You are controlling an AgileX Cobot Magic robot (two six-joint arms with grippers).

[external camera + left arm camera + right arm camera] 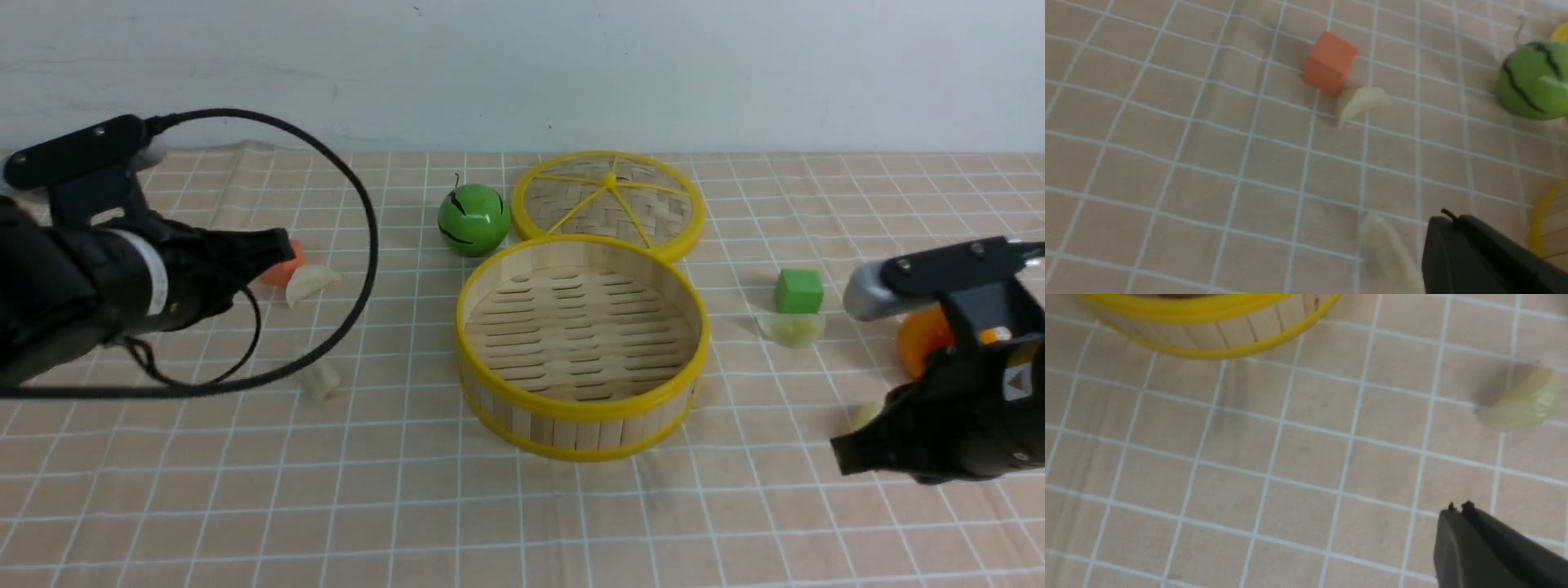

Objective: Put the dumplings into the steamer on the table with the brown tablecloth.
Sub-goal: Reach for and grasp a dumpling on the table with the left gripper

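The steamer (571, 426) stands empty mid-table on the brown grid tablecloth (392, 506). Two dumplings lie to its left, one (310, 282) beside the orange cube and one (320, 380) nearer. Two lie to its right, one (790, 328) in front of the green cube and one (865, 414) half hidden by my right gripper. My left gripper (282, 243) is shut and empty, hovering by the orange cube; its view shows both left dumplings (1363, 102) (1384, 249). My right gripper (841, 456) is shut and empty; its view shows one dumpling (1523, 404) and the steamer's wall (1216, 351).
The flat woven lid (608, 204) lies behind the steamer. A green striped ball (473, 219) sits left of the lid. An orange cube (1331, 63), a green cube (798, 291) and an orange round thing (918, 339) behind my right arm also lie on the cloth.
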